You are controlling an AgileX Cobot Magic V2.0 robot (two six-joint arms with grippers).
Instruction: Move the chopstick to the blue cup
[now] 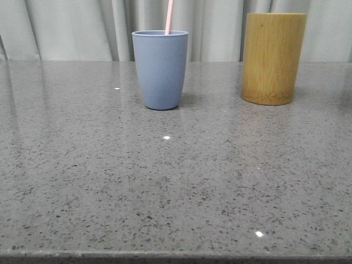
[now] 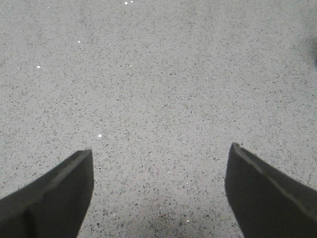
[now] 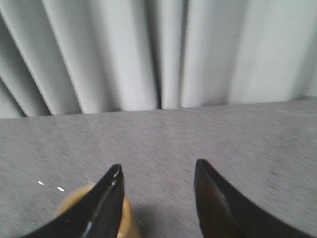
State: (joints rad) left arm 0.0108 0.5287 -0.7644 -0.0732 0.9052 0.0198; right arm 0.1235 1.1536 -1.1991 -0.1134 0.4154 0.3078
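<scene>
Both pincers are spread wide and empty: the left gripper [image 2: 159, 153] over bare speckled grey stone table [image 1: 165, 187], the right gripper [image 3: 157, 171] above the yellow-brown bamboo cylinder [image 1: 273, 58]. The thin pale pink chopstick [image 1: 169, 16] stands in the matte greyish-blue tapered cup [image 1: 160, 69], left of the cylinder, well apart; the near tabletop lies open.

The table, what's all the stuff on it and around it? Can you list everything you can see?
cup: one, greyish blue, standing upright on the table toward the back, left of the bamboo holder
chopstick: one, pale pink, standing in the blue cup, sticking up above its rim
bamboo holder: one, yellow-brown, upright at the back right of the table, apart from the cup
table: one, grey speckled stone, shiny
curtain: pale grey-white, hanging in folds behind the table
left hand: one, black fingers spread open, above bare table
right hand: one, black fingers open, above the bamboo holder, nothing in it
</scene>
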